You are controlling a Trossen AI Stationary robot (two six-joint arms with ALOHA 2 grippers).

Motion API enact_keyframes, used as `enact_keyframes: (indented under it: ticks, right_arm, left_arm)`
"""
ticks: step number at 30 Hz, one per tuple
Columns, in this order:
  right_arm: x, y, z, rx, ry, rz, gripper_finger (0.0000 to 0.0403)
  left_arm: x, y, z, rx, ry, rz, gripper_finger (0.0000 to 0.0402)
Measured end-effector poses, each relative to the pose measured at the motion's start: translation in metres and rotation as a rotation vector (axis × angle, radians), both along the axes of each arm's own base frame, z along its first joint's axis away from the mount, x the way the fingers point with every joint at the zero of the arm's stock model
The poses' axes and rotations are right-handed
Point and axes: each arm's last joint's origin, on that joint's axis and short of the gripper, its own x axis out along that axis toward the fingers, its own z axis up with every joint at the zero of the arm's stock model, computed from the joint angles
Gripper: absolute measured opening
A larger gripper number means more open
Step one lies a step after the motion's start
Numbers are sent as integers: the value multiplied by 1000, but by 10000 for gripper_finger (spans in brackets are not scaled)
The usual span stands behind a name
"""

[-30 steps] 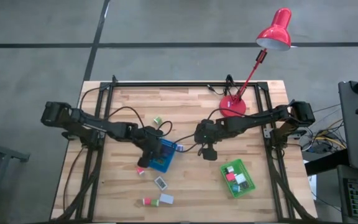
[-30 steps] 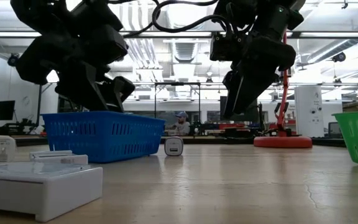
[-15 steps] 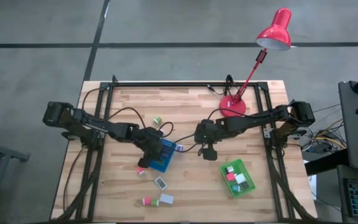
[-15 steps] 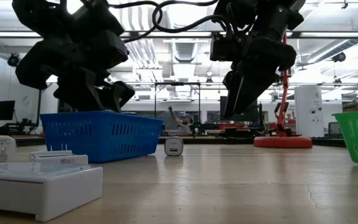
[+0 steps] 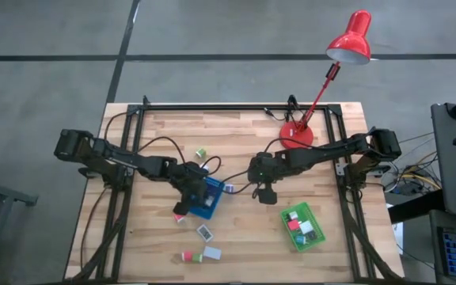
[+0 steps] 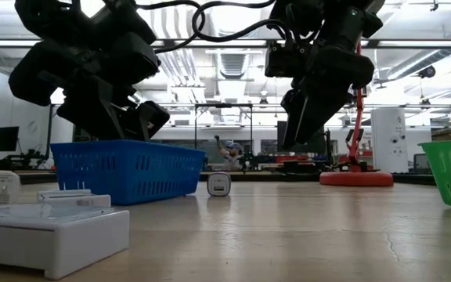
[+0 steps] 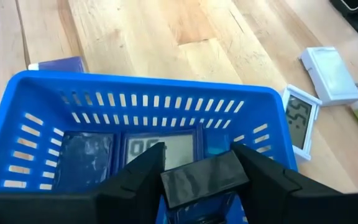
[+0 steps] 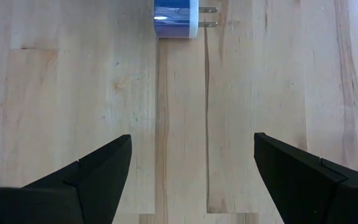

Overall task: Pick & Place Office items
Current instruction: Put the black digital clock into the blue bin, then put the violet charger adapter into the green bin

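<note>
My left gripper (image 7: 201, 155) hangs over the blue tray (image 5: 206, 198), slanting down into it, with a black block (image 7: 204, 177) between its fingers. On the tray's floor lie a small display unit (image 7: 166, 149) and a greyish flat piece (image 7: 86, 152). My right gripper (image 5: 266, 194) stands open above bare wood at mid-table and holds nothing. A navy-and-white plug adapter (image 8: 176, 18) lies on the wood ahead of it. The green tray (image 5: 302, 227) holds several small items. My left gripper has the black block's two end faces (image 7: 166, 180) between its two fingers, with no gap showing on either side. The fingers slant down from the table's left side. The block is above the blue tray's floor, inside its walls; its underside is hidden.
Loose items lie near the table's front edge: a white display (image 5: 205, 232), a white box (image 5: 211, 253), a red-and-green piece (image 5: 187, 256) and a pink one (image 5: 180, 218). A green piece (image 5: 200, 153) sits farther back. A red desk lamp (image 5: 295, 134) stands at the far right.
</note>
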Motion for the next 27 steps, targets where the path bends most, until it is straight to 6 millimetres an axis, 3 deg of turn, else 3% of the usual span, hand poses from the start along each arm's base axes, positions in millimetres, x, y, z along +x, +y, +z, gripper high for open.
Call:
enact_keyframes:
  ticks: [11,27]
  right_arm:
    - [0,0,0,0,1,0,326]
    - [0,0,0,3,1,1,326]
  left_arm:
    - [2,1,1,16,-13,60,200]
    - [3,2,2,31,-18,99,325]
